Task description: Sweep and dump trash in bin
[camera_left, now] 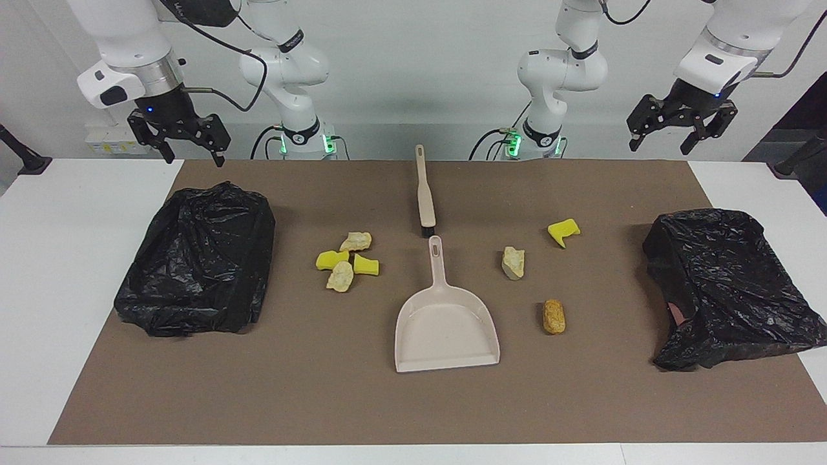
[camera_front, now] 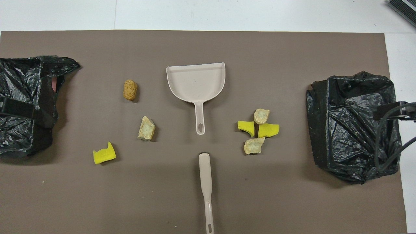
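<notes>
A brown mat (camera_left: pixel 323 387) covered the white table (camera_left: pixel 64 258), a black-bagged bin (camera_left: pixel 197 258) at the right arm's end and another black-bagged bin (camera_left: pixel 730 290) at the left arm's. Between them lay the beige plastic dustpan (camera_left: pixel 446 326), then the beige brush with black bristles (camera_left: pixel 424 194) nearer the robots. The trash – seven small chunks – sat on the mat: four clustered (camera_left: pixel 345 259) toward the right arm's end, three scattered (camera_left: pixel 513 263) toward the left's. The right gripper (camera_left: pixel 184 139) and left gripper (camera_left: pixel 678 123) hung raised, fingers spread – empty.
</notes>
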You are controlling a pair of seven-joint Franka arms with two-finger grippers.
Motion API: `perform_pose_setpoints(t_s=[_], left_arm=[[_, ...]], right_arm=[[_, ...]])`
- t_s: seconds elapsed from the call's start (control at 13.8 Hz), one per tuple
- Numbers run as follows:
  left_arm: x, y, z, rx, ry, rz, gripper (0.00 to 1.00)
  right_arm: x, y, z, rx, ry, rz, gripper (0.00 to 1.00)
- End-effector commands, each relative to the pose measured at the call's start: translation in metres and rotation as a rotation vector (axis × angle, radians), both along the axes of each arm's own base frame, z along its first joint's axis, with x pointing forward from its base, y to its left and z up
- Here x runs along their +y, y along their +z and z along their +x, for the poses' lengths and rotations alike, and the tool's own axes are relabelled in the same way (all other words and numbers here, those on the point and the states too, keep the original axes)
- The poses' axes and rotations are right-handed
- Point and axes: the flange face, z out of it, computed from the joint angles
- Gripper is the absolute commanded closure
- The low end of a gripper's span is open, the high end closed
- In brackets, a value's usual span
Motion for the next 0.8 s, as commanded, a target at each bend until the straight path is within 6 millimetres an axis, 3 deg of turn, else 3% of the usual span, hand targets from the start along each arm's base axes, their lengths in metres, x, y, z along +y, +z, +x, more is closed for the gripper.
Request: perform_pose_setpoints(t_s=[0.0,0.29,0.44,0.58,0.73], left_arm=[[-0.004,-0.001,-0.008,0.0,-0.004,-0.006,0.0],[-0.035,-0.014,-0.028,0.016,-0.041,-0.007,0.0],[-0.064,-0.029,-0.044,0.015,-0.043,0.001,0.0],[-0.096,-0.048,-0.065,0.007,-0.042,0.013,0.0],[-0.118,-0.069,-0.085,0.026,-0.056,0.021,0.0]], right_arm=[[-0.001,0.002,-0.001,0.002,0.024,0.023,0.0],[0.01,-0.002,-0.003,0.012,0.043,0.022,0.0],[0.02,-0.006,-0.004,0.026,0.064,0.012,0.0],[0.047,-0.009,-0.004,0.049,0.098,0.001,0.0],[0.073,-0.027,0.009,0.067,0.092,-0.002,0.0]])
